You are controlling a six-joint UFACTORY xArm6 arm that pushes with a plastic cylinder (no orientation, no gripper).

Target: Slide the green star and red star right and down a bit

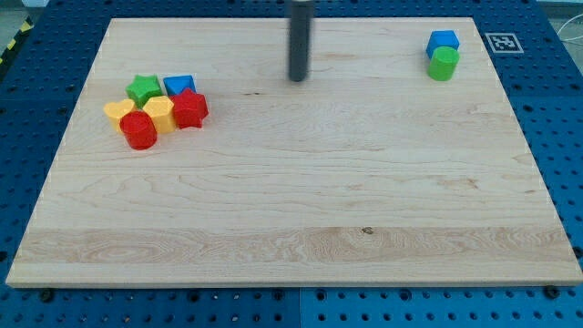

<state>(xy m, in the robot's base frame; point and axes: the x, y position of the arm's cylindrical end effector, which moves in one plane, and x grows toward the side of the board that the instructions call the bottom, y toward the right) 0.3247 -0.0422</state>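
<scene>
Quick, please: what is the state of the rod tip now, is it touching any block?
My tip: no gripper, holds nothing, touches no block; right of green star block and red star block.

A tight cluster sits at the upper left of the wooden board point(301, 210): the green star block point(143, 88) and blue block point(179, 87) at the back, the red star block point(190, 109) at the right, two yellow blocks point(159, 112) point(117, 112) in the middle and left, and the red cylinder block point(138, 130) in front. In the upper right corner, well apart, a blue block point(444, 41) touches a green cylinder block point(444, 63) just below it. My tip point(298, 78) stands at the upper middle, between the groups.
</scene>
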